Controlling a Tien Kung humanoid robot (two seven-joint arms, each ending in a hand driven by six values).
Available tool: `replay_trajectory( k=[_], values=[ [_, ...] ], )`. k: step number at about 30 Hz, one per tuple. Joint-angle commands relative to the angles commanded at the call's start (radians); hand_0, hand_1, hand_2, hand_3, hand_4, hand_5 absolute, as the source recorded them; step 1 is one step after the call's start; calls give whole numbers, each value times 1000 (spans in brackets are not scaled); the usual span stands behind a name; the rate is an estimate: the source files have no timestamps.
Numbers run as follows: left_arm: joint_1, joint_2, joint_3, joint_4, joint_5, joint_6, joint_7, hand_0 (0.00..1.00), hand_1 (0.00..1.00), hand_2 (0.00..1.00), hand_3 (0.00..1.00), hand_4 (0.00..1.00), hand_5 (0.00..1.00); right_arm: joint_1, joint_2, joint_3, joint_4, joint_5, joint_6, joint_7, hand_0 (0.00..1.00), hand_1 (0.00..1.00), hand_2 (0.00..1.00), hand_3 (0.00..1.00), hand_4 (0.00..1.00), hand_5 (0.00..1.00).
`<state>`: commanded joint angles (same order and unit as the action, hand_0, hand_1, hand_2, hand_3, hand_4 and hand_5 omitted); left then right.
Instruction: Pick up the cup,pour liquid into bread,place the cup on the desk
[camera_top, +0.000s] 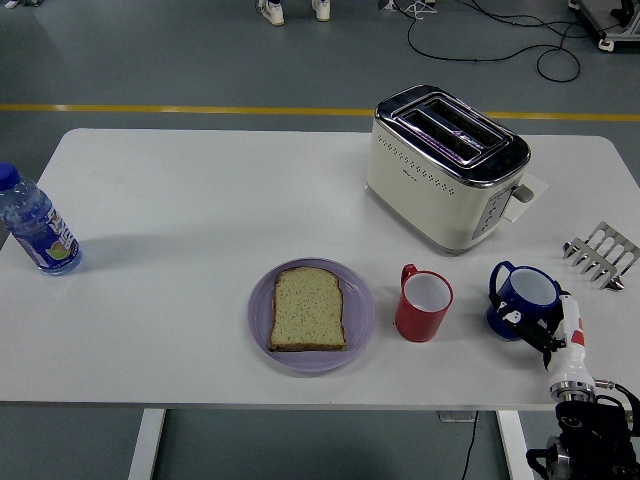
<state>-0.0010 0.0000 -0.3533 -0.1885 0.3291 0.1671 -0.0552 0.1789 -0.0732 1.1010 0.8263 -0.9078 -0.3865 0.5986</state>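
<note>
I see a white counter (180, 190). Lilac plate (262, 322), pale tan bread (309, 309) with a darker crust. Red cup (423, 304), white inside. Blue cup (522, 293), pale inside. Cream toaster (445, 165) with chrome top. Clear bottle (34, 224), blue cap, blue-green label. Silver rack (602, 254). Right hand (556, 336) black, white and red.

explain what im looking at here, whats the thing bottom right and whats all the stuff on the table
This is one picture, taken from a camera high on a humanoid robot, looking down over its white table. The thing at the bottom right is its right arm, ending in a robot hand with fingers wrapped around a blue cup. The left arm is out of view. Also on the table: a red cup, bread on a purple plate, a toaster, a water bottle and a metal rack.
</note>
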Motion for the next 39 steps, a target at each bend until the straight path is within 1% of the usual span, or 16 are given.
replay_trajectory(
  k=[5,6,7,11,12,16,18,20,23,24,25,27,33,35,37,39],
  values=[
    [0,0,0,0,1,0,0,644,642,636,527,290,770,-4,-4,20,17,-6,4,-7,452,397,521,477,889,51],
    [0,0,-2,0,2,0,0,645,642,636,527,291,771,-6,-5,27,25,-12,4,-10,402,353,509,453,871,42],
    [0,0,-3,0,2,0,0,645,642,636,527,291,771,-8,-7,33,33,-19,3,-14,402,353,509,453,871,42],
    [0,0,-7,0,5,-1,0,645,642,636,527,291,771,-21,-23,66,90,-69,-10,-39,402,353,509,453,871,42],
    [0,0,-8,0,6,-1,0,645,642,637,527,291,772,-22,-25,70,99,-75,-12,-41,375,346,518,461,738,2],
    [1,0,-13,0,7,-1,-1,645,642,637,527,291,772,-36,-38,93,168,-111,-29,-63,375,346,518,461,738,2],
    [1,0,-14,0,8,-1,-1,645,642,638,528,289,770,-42,-47,106,220,-142,-31,-94,365,325,506,477,738,2],
    [1,0,-15,0,9,-1,-1,645,642,638,528,289,770,-46,-54,113,267,-167,-30,-130,365,325,506,477,738,2],
    [2,0,-15,1,10,-1,0,645,642,638,528,289,770,-55,-67,118,361,-201,-19,-240,365,325,506,477,738,2],
    [2,0,-15,1,11,-1,0,646,642,639,528,289,768,-56,-70,117,382,-207,-20,-266,378,332,514,484,707,2],
    [2,0,-15,1,11,-1,0,646,642,639,528,289,768,-57,-73,116,395,-213,-23,-284,378,332,514,484,707,2],
    [3,0,-16,1,11,0,-1,646,642,639,528,289,768,-58,-83,109,470,-251,-33,-348,378,332,514,484,707,2],
    [5,0,-15,1,11,0,-1,646,642,639,528,290,767,-41,-109,74,637,-335,-60,-479,377,335,515,489,697,2],
    [6,0,-14,2,11,0,-1,646,642,639,528,290,767,-32,-116,61,674,-359,-61,-515,377,335,515,489,697,2],
    [7,0,-13,2,11,0,-1,646,642,640,528,291,766,-15,-129,36,721,-381,-46,-570,377,335,514,492,686,2],
    [8,0,-13,2,10,0,-1,646,642,640,528,291,766,-4,-136,19,748,-389,-37,-603,377,335,514,492,686,2]
  ],
)
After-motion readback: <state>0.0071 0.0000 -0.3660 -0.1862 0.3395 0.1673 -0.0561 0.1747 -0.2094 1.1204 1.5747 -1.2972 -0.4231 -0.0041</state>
